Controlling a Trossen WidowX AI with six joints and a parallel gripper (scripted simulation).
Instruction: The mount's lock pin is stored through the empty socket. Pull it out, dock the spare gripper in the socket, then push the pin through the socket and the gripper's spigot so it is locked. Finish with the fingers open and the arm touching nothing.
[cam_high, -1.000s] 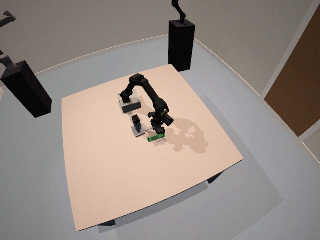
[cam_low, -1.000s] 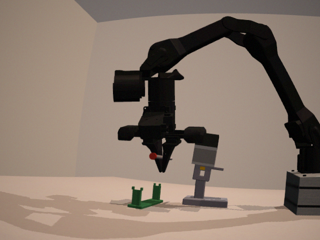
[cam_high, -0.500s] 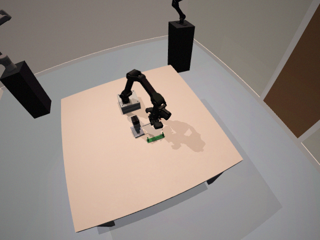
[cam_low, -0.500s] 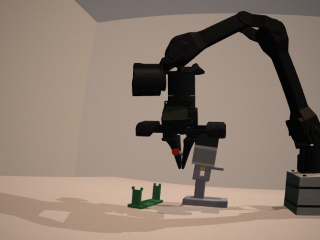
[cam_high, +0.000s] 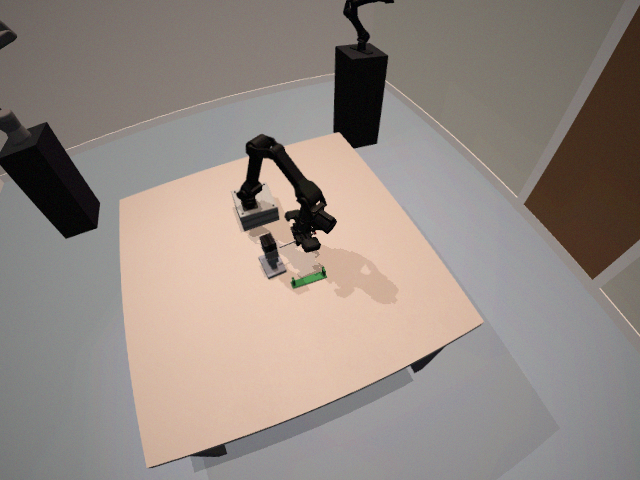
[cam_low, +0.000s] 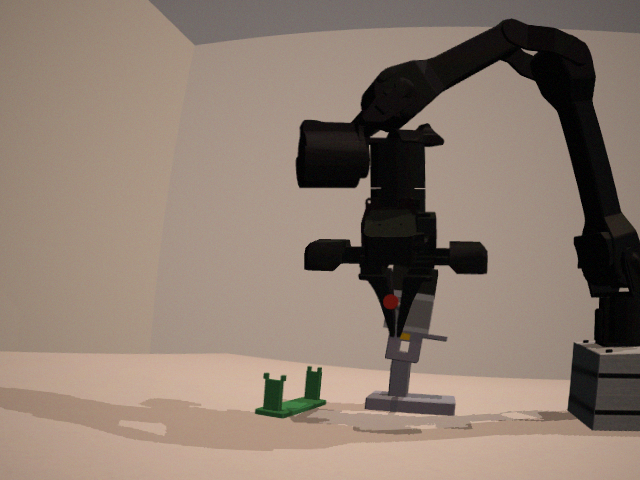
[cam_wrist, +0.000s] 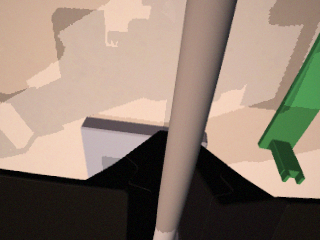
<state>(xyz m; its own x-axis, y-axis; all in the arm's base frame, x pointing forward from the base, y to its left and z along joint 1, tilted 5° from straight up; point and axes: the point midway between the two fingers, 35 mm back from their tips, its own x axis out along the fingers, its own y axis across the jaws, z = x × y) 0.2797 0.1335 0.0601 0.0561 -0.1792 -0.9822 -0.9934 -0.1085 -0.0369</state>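
My gripper (cam_low: 395, 333) is shut on the lock pin (cam_high: 287, 244) (cam_low: 390, 301) (cam_wrist: 192, 100), a pale rod with a red ball head. The pin is held level above the table. In the top view it points from my fingers toward the mount (cam_high: 270, 270) (cam_low: 408, 403) (cam_wrist: 107, 145). The spare gripper (cam_high: 268, 241) (cam_low: 421, 314), a grey block with a dark top, stands slightly tilted in the mount's socket (cam_low: 392, 349). A yellow patch shows at the socket. My fingers overlap the mount in the exterior view. Whether the pin's tip touches the socket is hidden.
A green cradle (cam_high: 309, 280) (cam_low: 294, 405) (cam_wrist: 300, 110) with two forked uprights stands empty beside the mount. A thin grey bar (cam_low: 438, 338) sticks out from the socket's side. The arm's grey base block (cam_high: 260, 215) (cam_low: 610, 387) stands behind the mount.
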